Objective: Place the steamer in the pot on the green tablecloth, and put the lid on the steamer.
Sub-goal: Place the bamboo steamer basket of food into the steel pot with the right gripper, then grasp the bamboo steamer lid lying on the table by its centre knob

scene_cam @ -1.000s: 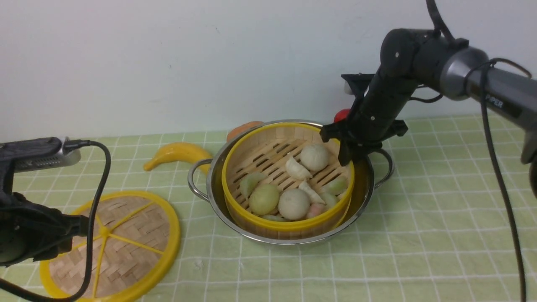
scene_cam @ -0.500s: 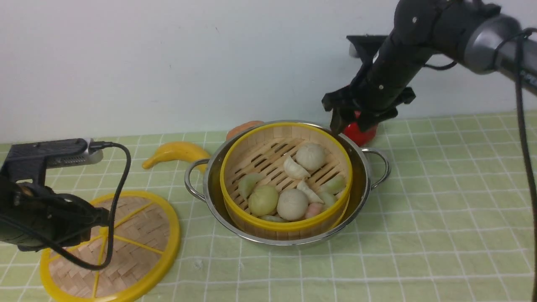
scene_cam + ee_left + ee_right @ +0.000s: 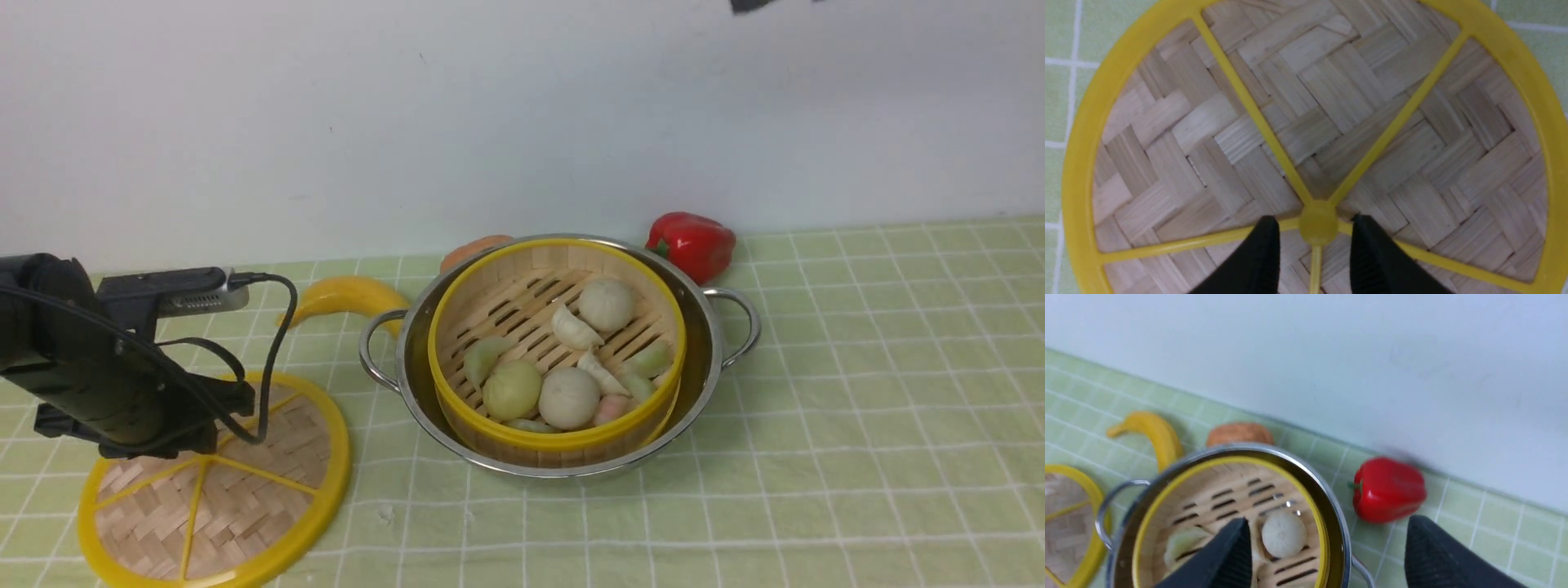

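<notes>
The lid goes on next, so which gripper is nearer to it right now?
Left. The left gripper hangs right over the lid, open jaws straddling its centre hub. The right gripper, also open, is raised high over by the pot, well clear of the lid.

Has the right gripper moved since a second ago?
Yes. The right gripper rose from the shiny stainless-steel pot, up out of the front view, jaws open.
</notes>
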Controlling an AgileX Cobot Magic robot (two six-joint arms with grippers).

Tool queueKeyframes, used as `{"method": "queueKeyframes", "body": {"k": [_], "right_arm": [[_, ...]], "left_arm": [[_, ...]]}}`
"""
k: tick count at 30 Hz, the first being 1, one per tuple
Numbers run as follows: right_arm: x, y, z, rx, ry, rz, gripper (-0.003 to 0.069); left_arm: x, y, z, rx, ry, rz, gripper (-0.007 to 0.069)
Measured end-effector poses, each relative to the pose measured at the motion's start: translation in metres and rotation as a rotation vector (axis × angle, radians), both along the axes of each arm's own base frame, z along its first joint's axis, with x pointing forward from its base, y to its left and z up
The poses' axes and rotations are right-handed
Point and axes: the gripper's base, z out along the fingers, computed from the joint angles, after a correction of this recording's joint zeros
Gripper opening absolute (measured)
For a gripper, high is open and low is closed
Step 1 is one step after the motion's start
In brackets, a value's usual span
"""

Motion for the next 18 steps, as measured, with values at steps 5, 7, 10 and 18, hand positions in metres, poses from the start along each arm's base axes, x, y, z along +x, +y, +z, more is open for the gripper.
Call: {"method": "queueKeyframes", "body": {"k": [5, 7, 10, 18], "right_arm": [[-0.05, -0.017, 0.048, 0.045, -0.134, 0.001, 0.0489], [-0.065, -0.023, 0.06, 0.059, -0.172, 0.001, 0.0489], [-0.096, -0.033, 0.079, 0.082, -0.239, 0.001, 0.0489], [-0.147, -0.056, 0.045, 0.007, -0.162, -0.027, 0.0489]], "left_arm": [[0.001, 0.0, -0.012, -0.004, 0.046, 0.0, 0.0236], [0.001, 0.0, -0.012, -0.004, 0.048, 0.0, 0.0209], [0.002, 0.0, -0.012, -0.004, 0.046, 0.0, 0.0113], [0.002, 0.0, -0.011, -0.004, 0.041, 0.0, 0.0103]]}}
